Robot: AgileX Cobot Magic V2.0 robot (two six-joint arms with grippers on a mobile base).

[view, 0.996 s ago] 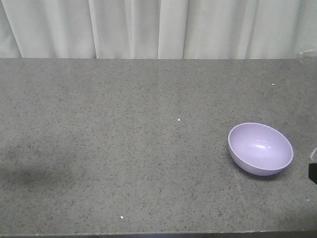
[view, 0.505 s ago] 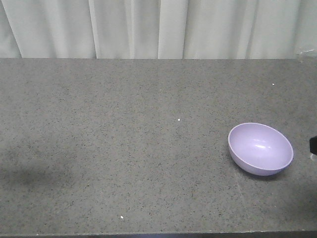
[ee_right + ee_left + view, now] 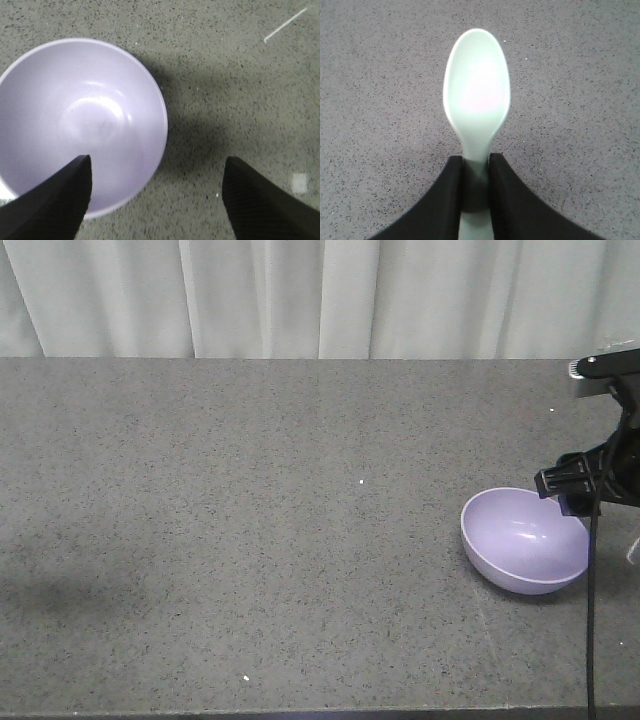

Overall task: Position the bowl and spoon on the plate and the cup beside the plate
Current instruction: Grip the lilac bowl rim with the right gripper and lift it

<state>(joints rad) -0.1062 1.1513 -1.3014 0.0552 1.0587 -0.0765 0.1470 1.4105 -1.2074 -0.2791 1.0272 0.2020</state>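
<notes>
The lavender bowl (image 3: 525, 540) stands upright on the grey table (image 3: 250, 540) at the right. My right gripper (image 3: 157, 165) hangs open over the bowl's right rim (image 3: 162, 115), one finger above the bowl's inside, the other above bare table. In the front view the right arm (image 3: 590, 480) reaches in from the right edge. My left gripper (image 3: 476, 167) is shut on the handle of the mint-green spoon (image 3: 476, 95), scoop pointing away, above the table. The left gripper is outside the front view. The plate and the cup are out of view.
White curtains (image 3: 320, 300) hang behind the table's far edge. A black cable (image 3: 590, 620) drops from the right arm down past the bowl. A thin white scratch (image 3: 285, 25) and a white speck (image 3: 299, 182) mark the tabletop near the bowl.
The right arm has come into the front view from the right edge and now sits above the bowl's right rim. The bowl has not moved.
</notes>
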